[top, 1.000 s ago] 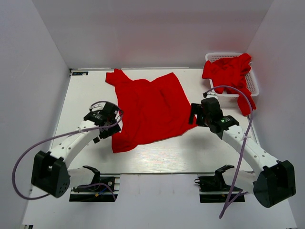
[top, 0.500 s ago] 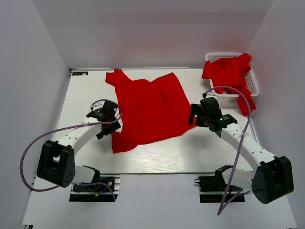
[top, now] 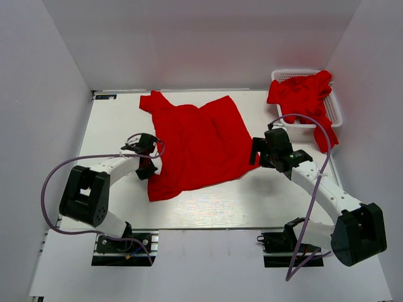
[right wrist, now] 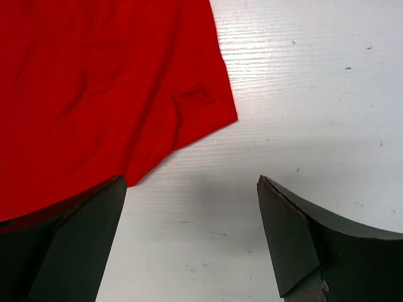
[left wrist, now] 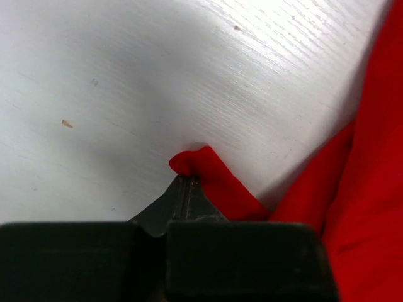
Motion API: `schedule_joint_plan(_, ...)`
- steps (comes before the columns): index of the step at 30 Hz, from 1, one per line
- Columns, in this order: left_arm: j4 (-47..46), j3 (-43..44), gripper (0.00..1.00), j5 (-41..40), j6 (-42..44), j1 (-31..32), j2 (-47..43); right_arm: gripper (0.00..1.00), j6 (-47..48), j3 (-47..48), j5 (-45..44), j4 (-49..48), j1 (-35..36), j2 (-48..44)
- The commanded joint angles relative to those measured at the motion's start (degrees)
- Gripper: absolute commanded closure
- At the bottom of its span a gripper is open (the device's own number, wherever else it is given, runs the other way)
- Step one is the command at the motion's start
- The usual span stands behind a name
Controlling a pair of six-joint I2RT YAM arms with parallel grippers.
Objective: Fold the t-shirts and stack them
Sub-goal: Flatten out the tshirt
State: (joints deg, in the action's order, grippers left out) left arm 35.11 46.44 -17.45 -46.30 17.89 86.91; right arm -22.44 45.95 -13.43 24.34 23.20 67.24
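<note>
One red t-shirt (top: pixel 196 141) lies spread across the middle of the table. My left gripper (top: pixel 153 165) is at its left edge, low over the table. In the left wrist view my left gripper (left wrist: pixel 186 179) is shut on a small pinched fold of that t-shirt (left wrist: pixel 220 189). More red t-shirts (top: pixel 302 94) are heaped in the basket at the back right. My right gripper (top: pixel 254 151) stands open at the spread shirt's right edge. In its wrist view my right gripper (right wrist: pixel 192 179) holds nothing, with the t-shirt (right wrist: pixel 107 82) corner just ahead of the gap between the fingers.
A white lattice basket (top: pixel 335 107) stands at the back right corner, with cloth hanging over its rim. White walls close in the table on three sides. Bare white table (top: pixel 252 201) lies in front of the shirt.
My left gripper has gone from open to shut on the shirt's left edge, and the left arm's elbow has swung in toward the table. The right arm has barely moved.
</note>
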Motion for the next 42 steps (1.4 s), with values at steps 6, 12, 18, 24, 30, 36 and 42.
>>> schedule_joint_plan(6, 1.9, -0.2, 1.0, -0.7, 0.7, -0.2, -10.3, 0.1, -0.5, 1.2, -1.9, 1.1, -0.7, -0.9)
schedule_joint_plan(12, 11.4, 1.0, 1.0, -2.3, -1.7, -0.2, -18.1, 0.1, -2.7, 1.2, -1.8, -0.4, -0.7, 1.0)
schedule_joint_plan(18, 21.1, 2.2, 1.0, -5.3, -7.7, -0.2, -22.7, 0.1, -5.2, 3.6, -8.7, 0.8, -0.7, 4.6)
schedule_joint_plan(24, 30.3, 5.1, 1.0, -7.2, -14.9, -0.2, -26.0, 0.1, -6.3, 3.8, -9.9, -0.4, -0.5, 7.0)
schedule_joint_plan(30, 35.2, 5.8, 1.0, -6.5, -15.7, -0.2, -26.8, 0.1, -8.1, 4.8, -9.3, -1.4, -0.7, 11.2)
schedule_joint_plan(36, 34.1, 2.7, 1.0, -5.8, -16.2, -0.2, -29.0, 0.1, -9.6, 6.1, -8.9, -3.2, -0.9, 15.3)
schedule_joint_plan(42, 34.1, 2.2, 1.0, -5.1, -16.2, -0.2, -29.0, 0.1, -13.5, 9.4, -6.3, -4.4, -1.0, 19.3)
